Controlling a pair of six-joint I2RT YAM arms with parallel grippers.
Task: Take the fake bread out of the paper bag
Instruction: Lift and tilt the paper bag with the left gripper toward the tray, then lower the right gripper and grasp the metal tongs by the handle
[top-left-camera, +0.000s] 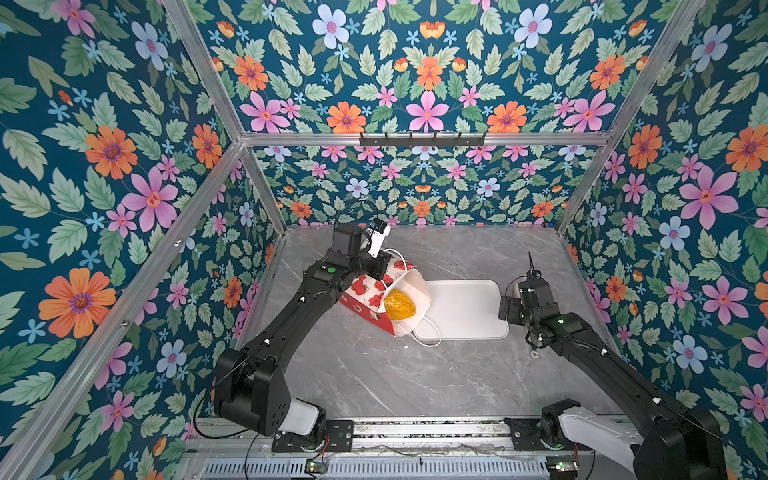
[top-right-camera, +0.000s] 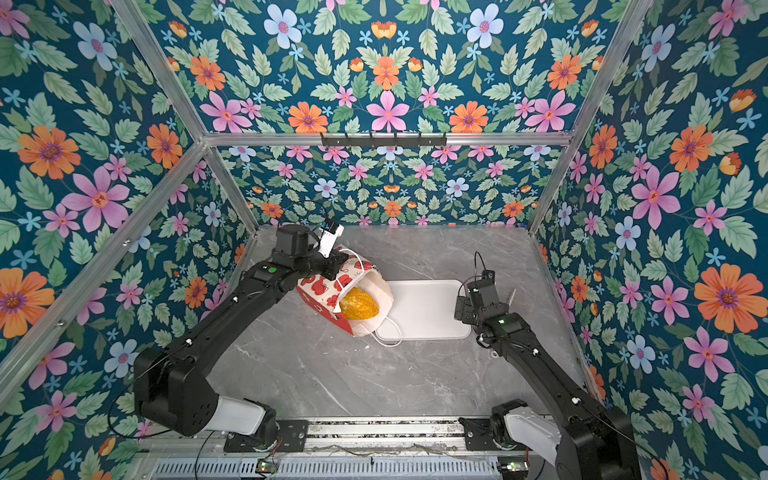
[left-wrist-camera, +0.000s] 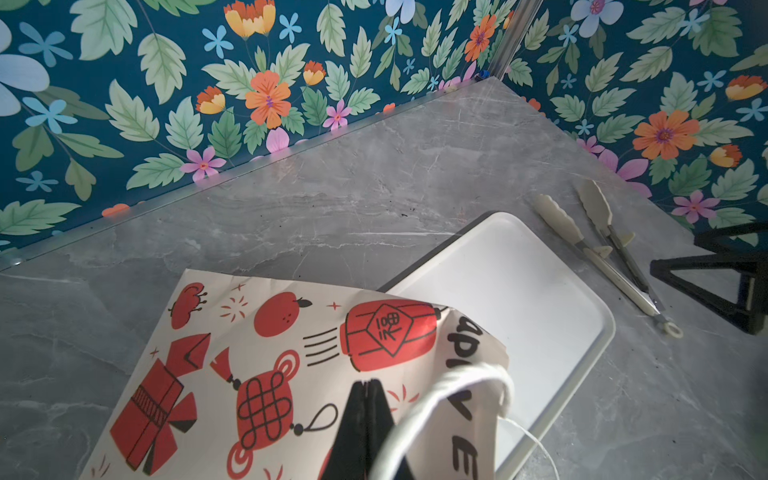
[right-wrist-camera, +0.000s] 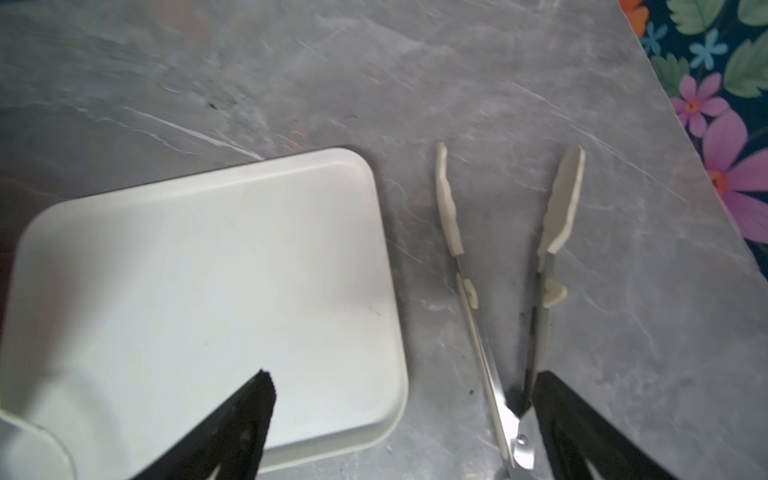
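The paper bag (top-left-camera: 376, 291) (top-right-camera: 332, 286) (left-wrist-camera: 266, 353), cream with red lantern and knot pictures and a red side, lies on its side with its open mouth toward the white tray. One golden-yellow piece of fake bread (top-left-camera: 399, 305) (top-right-camera: 359, 305) shows inside the mouth; the bag hides the rest of its contents. My left gripper (top-left-camera: 376, 270) (left-wrist-camera: 368, 384) is shut, its tips against the bag's upper panel beside a white cord handle (left-wrist-camera: 440, 399). Whether paper is pinched between them I cannot tell. My right gripper (top-left-camera: 509, 307) (right-wrist-camera: 405, 386) is open and empty, over the tray's right edge.
A flat white tray (top-left-camera: 469, 311) (top-right-camera: 424, 311) (left-wrist-camera: 519, 291) (right-wrist-camera: 208, 270) sits right of the bag with nothing on it. Metal tongs with cream tips (left-wrist-camera: 598, 253) (right-wrist-camera: 498, 270) lie open on the grey marble table, between the tray and the right wall. Flowered walls close in three sides.
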